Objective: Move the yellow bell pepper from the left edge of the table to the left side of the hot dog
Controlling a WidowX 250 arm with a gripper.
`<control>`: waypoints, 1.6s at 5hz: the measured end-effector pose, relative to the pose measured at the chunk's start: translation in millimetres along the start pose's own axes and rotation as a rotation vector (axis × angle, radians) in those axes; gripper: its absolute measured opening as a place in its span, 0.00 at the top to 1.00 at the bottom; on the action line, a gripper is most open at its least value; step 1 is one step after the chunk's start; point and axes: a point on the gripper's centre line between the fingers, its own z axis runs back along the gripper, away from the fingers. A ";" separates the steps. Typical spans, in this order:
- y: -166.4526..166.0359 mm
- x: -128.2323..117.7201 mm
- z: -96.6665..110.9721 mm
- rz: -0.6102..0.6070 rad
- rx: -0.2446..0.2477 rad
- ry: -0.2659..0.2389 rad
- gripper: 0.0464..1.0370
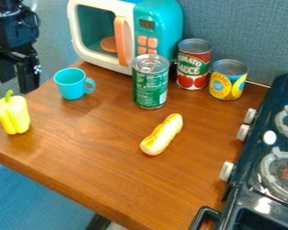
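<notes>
One black gripper, released, jaws parted and unloaded, hangs by the left edge of the counter. Nearest items: teal cup, upright along that edge, toward the back; yellow pepper, upright near the front-left corner. Green can stands before the microwave.

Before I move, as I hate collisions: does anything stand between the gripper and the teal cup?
Nothing visible stands between the gripper and the teal cup; the yellow pepper is off that path, nearer the camera.
</notes>
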 end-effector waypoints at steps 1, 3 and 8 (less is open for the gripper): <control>9.5 -4.2 2.0 0.024 -0.002 0.000 0.04; 22.5 -9.3 -4.9 0.048 -0.016 0.019 0.04; 29.8 -6.4 -31.1 0.061 0.003 0.067 0.38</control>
